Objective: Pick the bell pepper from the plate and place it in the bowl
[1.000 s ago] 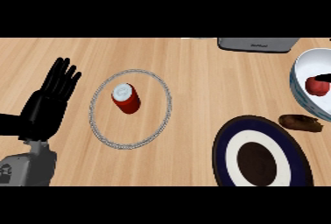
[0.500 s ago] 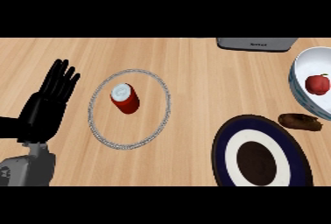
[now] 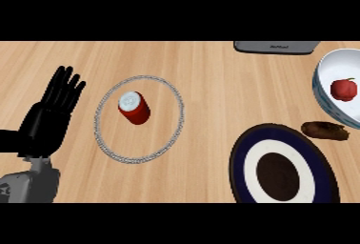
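Note:
The red bell pepper (image 3: 344,89) lies inside the white bowl (image 3: 325,95) at the right edge of the head view. The dark blue and white plate (image 3: 283,167) sits at the lower right with nothing on it. My left hand (image 3: 49,119) rests open at the left edge, fingers straight and pointing up, far from both. My right hand shows nowhere in the view.
A red can (image 3: 134,108) stands upright inside a silver ring (image 3: 140,118) left of centre. A brown lump of food (image 3: 325,130) lies on the counter between bowl and plate. A grey appliance (image 3: 275,46) stands at the top edge.
A dark shape beside the pepper at the bowl's right edge has gone out of view, leaving the pepper lying alone in the bowl. The left hand has not moved.

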Robot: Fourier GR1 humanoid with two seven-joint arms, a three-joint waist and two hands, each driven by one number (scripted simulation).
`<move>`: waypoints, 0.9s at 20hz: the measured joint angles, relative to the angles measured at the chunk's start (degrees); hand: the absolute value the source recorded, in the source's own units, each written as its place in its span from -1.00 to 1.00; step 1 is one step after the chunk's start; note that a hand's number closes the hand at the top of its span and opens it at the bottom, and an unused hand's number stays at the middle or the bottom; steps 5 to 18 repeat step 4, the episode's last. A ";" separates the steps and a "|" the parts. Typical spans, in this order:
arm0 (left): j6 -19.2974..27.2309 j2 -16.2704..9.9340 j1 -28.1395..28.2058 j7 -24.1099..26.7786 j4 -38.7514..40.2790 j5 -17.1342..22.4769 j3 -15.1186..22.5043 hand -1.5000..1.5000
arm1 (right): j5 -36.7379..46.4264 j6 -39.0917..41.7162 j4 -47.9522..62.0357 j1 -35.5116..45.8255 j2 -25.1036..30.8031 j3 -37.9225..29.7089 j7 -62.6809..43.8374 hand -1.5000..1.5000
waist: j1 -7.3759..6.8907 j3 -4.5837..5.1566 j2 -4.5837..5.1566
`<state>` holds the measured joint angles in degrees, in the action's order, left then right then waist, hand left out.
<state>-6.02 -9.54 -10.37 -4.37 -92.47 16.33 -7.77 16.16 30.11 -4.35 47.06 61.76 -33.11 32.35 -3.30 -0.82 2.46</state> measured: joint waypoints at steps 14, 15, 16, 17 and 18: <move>0.12 -0.21 -0.04 -0.21 0.15 0.19 -0.45 0.00 | -0.30 1.93 -0.35 -2.20 1.79 -0.25 -0.53 -1.00 | 0.19 -0.12 -0.04; 0.12 -0.21 -0.04 -0.21 0.15 0.19 -0.45 0.00 | -0.30 1.93 -0.35 -2.20 1.79 -0.25 -0.53 -1.00 | 0.19 -0.12 -0.04; 0.12 -0.21 -0.04 -0.21 0.15 0.19 -0.45 0.00 | -0.30 1.93 -0.35 -2.20 1.79 -0.25 -0.53 -1.00 | 0.19 -0.12 -0.04; 0.12 -0.21 -0.04 -0.21 0.15 0.19 -0.45 0.00 | -0.30 1.93 -0.35 -2.20 1.79 -0.25 -0.53 -1.00 | 0.19 -0.12 -0.04; 0.12 -0.21 -0.04 -0.21 0.15 0.19 -0.45 0.00 | -0.30 1.93 -0.35 -2.20 1.79 -0.25 -0.53 -1.00 | 0.19 -0.12 -0.04</move>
